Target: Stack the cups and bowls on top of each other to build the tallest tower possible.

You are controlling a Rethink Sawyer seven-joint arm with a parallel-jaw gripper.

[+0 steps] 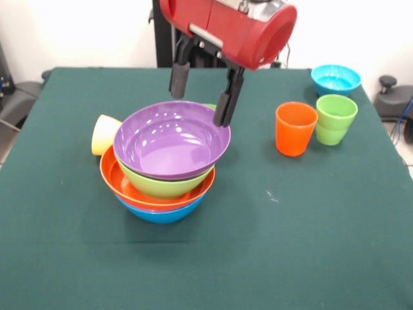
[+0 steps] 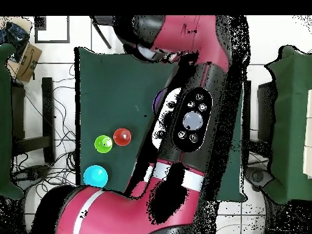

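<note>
Nested tower on green bench, left of centre: blue bowl lowest, then orange, lime, purple. Claw spread wide, empty, over purple bowl's far rim. Orange cup well right.

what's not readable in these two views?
- Overhead: arm covers the tower; only a purple sliver shows.
- Front: yellow cup partly hidden behind the tower.
- Front: green thing behind purple bowl's rim, unidentifiable.
- Claw: open, nothing held.
</note>
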